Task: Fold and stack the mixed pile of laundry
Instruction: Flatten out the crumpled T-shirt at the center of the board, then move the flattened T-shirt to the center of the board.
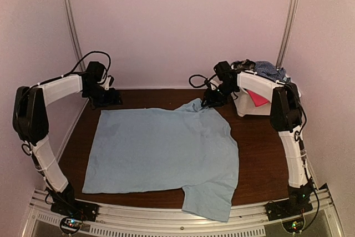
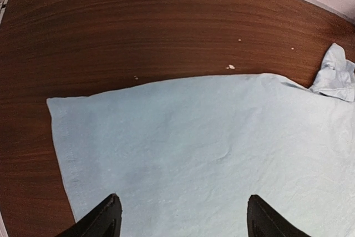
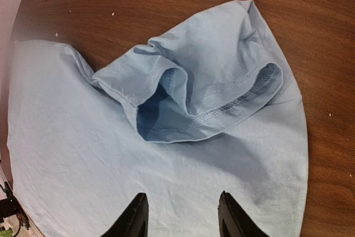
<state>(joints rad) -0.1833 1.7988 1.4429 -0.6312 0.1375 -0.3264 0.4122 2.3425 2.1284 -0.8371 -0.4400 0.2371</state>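
Left gripper [image 2: 183, 201]: jaws spread wide, nothing between them; poised over the far left corner of the shirt.
Right gripper [image 3: 182, 195]: jaws partly apart, a narrower gap than on the left, no fabric caught between them; poised over the shirt beside its bunched sleeve.
Light blue T-shirt [image 1: 166, 154]: spread flat across the middle of the table, body smooth.
Far sleeve [image 3: 211, 81]: crumpled into a loose roll, cuff gaping, hem stitching visible.
Near sleeve [image 1: 213, 201]: hangs past the near table edge.
Table [image 1: 260, 154]: dark wood grain.
White basket [image 1: 244, 108]: far right corner, beside the right arm.
Remaining pile: hot pink piece [image 1: 258, 98] and blue patterned garment [image 1: 272, 70] at the basket, partly hidden by the right arm.
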